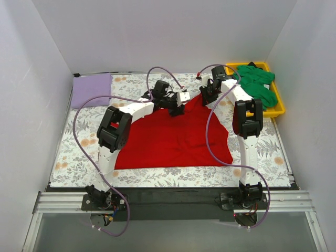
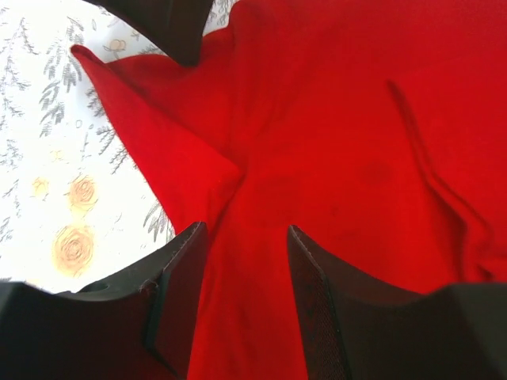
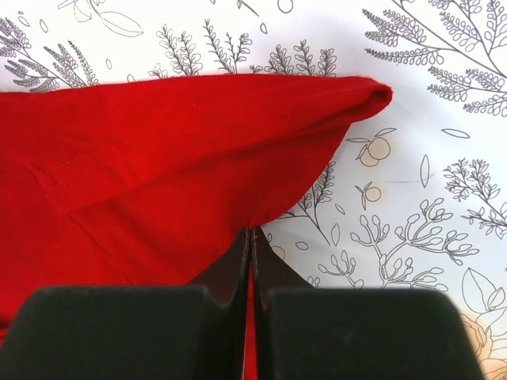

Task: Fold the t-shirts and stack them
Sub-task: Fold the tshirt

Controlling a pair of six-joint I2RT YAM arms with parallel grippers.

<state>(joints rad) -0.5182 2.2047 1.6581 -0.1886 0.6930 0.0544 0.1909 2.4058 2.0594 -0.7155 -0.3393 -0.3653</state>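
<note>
folding looks barely begun: the red t-shirt [image 1: 168,139] lies spread on the surface [image 1: 73,152], the lavender t-shirt [image 1: 91,90] sits folded far left, and the green t-shirt [image 1: 257,81] is heaped in the yellow tray [image 1: 280,110] far right. the right end effector [image 3: 252,237] is clamped on the red cloth's far edge, while the left end effector [image 2: 245,231] hangs apart over it.

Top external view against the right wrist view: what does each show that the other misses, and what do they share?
Only the top view shows the folded lavender shirt at the far left, the green shirt in the yellow tray at the far right, and the left hand over the far edge of the red shirt. Only the wrist view shows, close up, the right hand with its fingers closed on a folded edge of the red shirt. Both show the red shirt lying on the floral tablecloth.
</note>
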